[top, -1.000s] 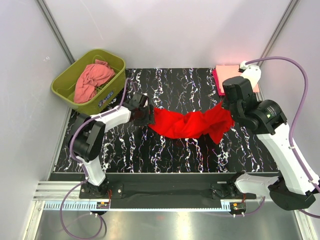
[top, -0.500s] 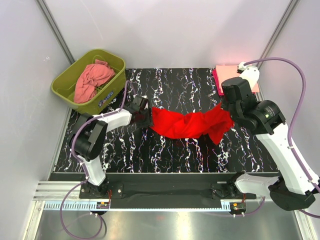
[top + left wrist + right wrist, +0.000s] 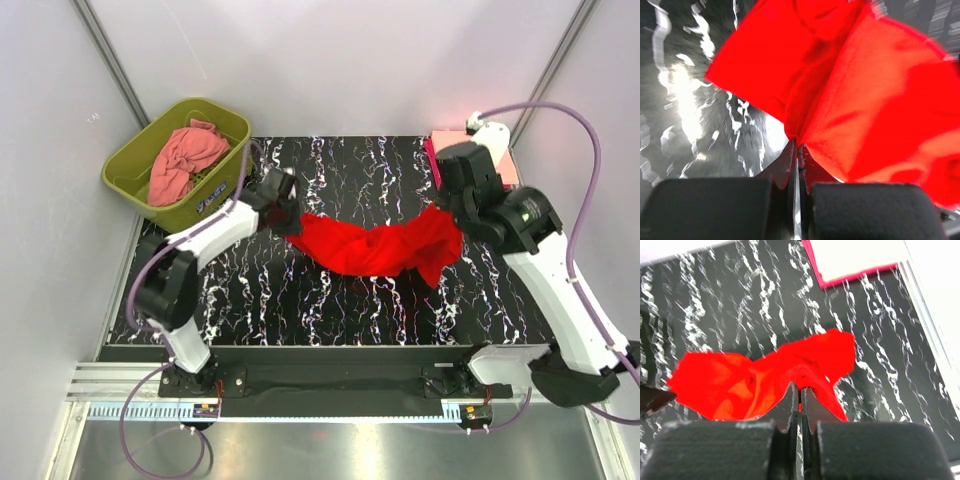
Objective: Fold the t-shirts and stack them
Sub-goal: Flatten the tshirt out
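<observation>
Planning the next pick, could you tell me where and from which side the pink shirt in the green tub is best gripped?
Probably the raised bunched fold atop the salmon-pink shirt, coming straight down from above: it lies crumpled in a heap inside the olive tub, whose walls block any sideways approach.

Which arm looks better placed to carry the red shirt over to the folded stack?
Right, probably: the right gripper is shut on the red shirt at the end nearest the folded stack; the left gripper pinches the far end.
</observation>
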Controlling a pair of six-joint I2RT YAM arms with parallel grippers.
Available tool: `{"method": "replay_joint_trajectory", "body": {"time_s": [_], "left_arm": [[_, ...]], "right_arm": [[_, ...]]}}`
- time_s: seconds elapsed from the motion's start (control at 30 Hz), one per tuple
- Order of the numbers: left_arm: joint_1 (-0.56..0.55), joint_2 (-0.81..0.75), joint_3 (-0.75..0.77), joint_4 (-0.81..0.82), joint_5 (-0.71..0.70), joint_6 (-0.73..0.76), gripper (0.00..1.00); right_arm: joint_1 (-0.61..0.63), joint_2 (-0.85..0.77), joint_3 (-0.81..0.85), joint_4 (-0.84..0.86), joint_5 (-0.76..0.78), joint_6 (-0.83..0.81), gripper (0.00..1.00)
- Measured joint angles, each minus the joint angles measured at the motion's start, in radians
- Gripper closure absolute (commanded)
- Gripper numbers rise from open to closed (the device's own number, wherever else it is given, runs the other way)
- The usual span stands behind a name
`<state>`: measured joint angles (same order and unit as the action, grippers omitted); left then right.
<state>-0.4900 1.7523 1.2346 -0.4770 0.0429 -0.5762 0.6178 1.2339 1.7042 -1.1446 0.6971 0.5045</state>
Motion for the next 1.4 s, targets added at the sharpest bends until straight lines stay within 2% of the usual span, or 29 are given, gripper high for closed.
{"method": "replay_joint_trajectory", "body": {"time_s": [0.13,0.27,0.4,0.47,0.53,0.63,0.77,0.87,0.97,1.07,1.13,1.27,1.3,1.33,1.4], "left_arm": [[-0.001,-0.102,0.246,-0.16,-0.054,0.016,1.0],[-0.001,-0.181,0.584,-0.282,-0.12,0.045,1.0],[0.001,-0.256,0.818,-0.389,-0.182,0.056,1.0],[0.001,-0.299,0.874,-0.439,-0.208,0.056,1.0],[0.003,-0.341,0.893,-0.475,-0.229,0.055,1.0],[0.009,-0.41,0.879,-0.516,-0.259,0.051,1.0],[0.029,-0.472,0.79,-0.51,-0.238,0.039,1.0],[0.038,-0.498,0.643,-0.459,-0.183,0.018,1.0],[0.038,-0.497,0.426,-0.381,-0.127,0.002,1.0],[0.039,-0.42,0.228,-0.331,-0.093,-0.005,1.0],[0.045,-0.331,0.158,-0.317,-0.066,-0.005,1.0],[0.063,-0.119,0.132,-0.25,-0.021,-0.003,1.0],[0.069,-0.063,0.139,-0.229,-0.007,-0.003,0.94],[0.076,-0.005,0.152,-0.212,0.009,0.002,0.61],[0.087,0.103,0.187,-0.185,0.039,0.009,0.38]], "right_arm": [[-0.006,0.117,0.257,-0.032,0.017,-0.035,1.0],[-0.014,0.207,0.565,-0.074,0.047,-0.073,1.0],[-0.018,0.233,0.822,-0.106,0.073,-0.097,1.0],[-0.019,0.193,0.842,-0.101,0.072,-0.101,1.0],[-0.019,0.127,0.778,-0.079,0.067,-0.103,1.0],[-0.021,-0.005,0.6,-0.045,0.026,-0.103,1.0],[-0.022,-0.034,0.538,-0.028,-0.014,-0.096,1.0],[-0.022,0.012,0.518,-0.028,-0.034,-0.08,1.0],[-0.023,0.027,0.413,-0.018,-0.039,-0.063,1.0],[-0.022,0.014,0.195,0.012,-0.046,-0.045,1.0],[-0.023,0.005,0.057,0.03,-0.044,-0.032,1.0],[-0.029,0.009,-0.121,0.035,-0.042,-0.003,1.0],[-0.033,0.009,-0.146,0.038,-0.039,0.002,1.0],[-0.037,0.009,-0.169,0.038,-0.035,0.006,1.0],[-0.049,0.009,-0.199,0.044,-0.029,0.011,1.0]]}}
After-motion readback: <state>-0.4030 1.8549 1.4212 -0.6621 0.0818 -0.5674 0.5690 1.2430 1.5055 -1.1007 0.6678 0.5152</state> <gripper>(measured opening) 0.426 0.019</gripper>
